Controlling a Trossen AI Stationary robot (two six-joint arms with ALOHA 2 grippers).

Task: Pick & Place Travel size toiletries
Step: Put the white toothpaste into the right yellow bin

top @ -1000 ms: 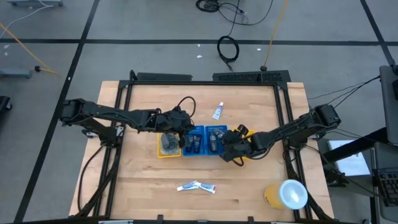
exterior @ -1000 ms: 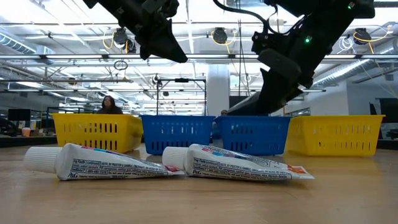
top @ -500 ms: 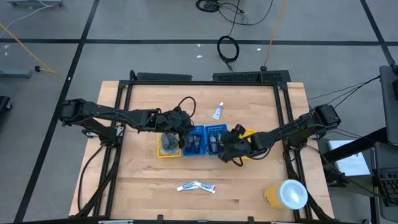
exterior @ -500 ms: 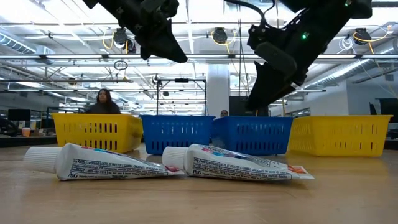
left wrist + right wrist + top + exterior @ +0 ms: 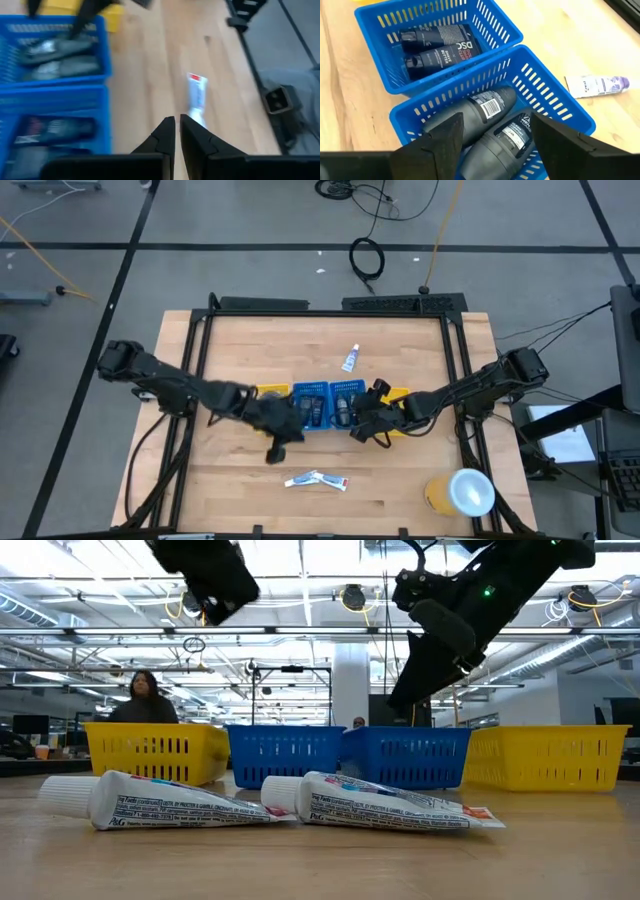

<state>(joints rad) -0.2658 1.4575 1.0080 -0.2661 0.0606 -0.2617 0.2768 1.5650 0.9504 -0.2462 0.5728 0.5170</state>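
We see the left gripper (image 5: 277, 448) move off the left blue tray toward the table's near side, fingers nearly closed. The right gripper (image 5: 362, 427) lifts slightly above its blue tray (image 5: 347, 388).

A large open robotics lab or industrial hall is shown. A wooden table (image 5: 330, 460) in a black frame is set on grey floor marked with dark lines, with loose cables (image 5: 367, 256). Ceiling trusses, strip lights and a person (image 5: 144, 698) are seen behind.
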